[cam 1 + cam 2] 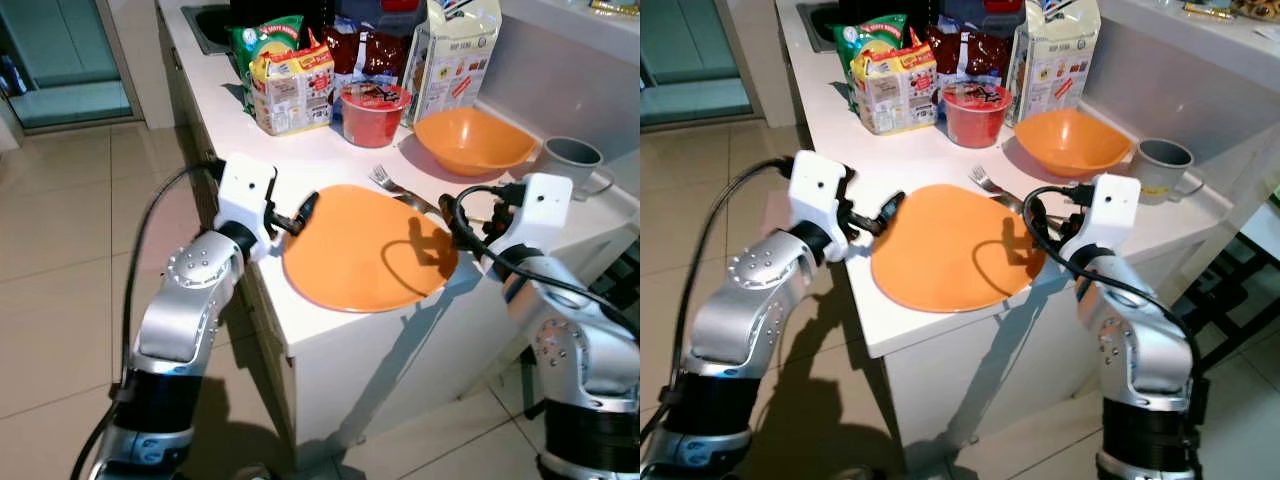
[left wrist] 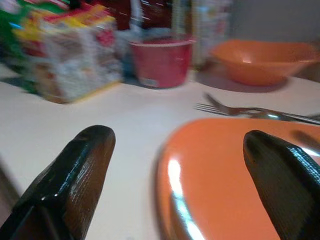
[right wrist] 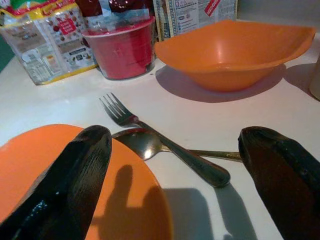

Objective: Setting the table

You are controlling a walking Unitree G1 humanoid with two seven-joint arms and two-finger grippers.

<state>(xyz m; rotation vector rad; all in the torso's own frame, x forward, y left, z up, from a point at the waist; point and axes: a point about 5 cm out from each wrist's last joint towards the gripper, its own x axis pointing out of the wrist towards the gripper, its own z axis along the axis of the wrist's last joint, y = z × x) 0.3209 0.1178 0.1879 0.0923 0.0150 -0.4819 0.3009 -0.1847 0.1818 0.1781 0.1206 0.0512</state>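
The white counter (image 1: 330,150) stood in a kitchen with a beige tile floor (image 1: 60,260), and a sink (image 1: 205,25) was set in at its far end. On the counter there was one orange plate (image 1: 365,250) at the near edge, slightly over it, one orange bowl (image 1: 472,140), one grey mug (image 1: 570,160), one red cup (image 1: 375,112), one fork (image 3: 165,145) and one spoon (image 3: 145,142) that crossed each other just behind the plate, and several food packets (image 1: 292,85) and a carton (image 1: 455,50) at the back. The left gripper (image 1: 300,213) was open at the plate's left rim, and the right gripper (image 1: 452,215) was open at its right rim, holding nothing. Free counter remained between plate and packets.
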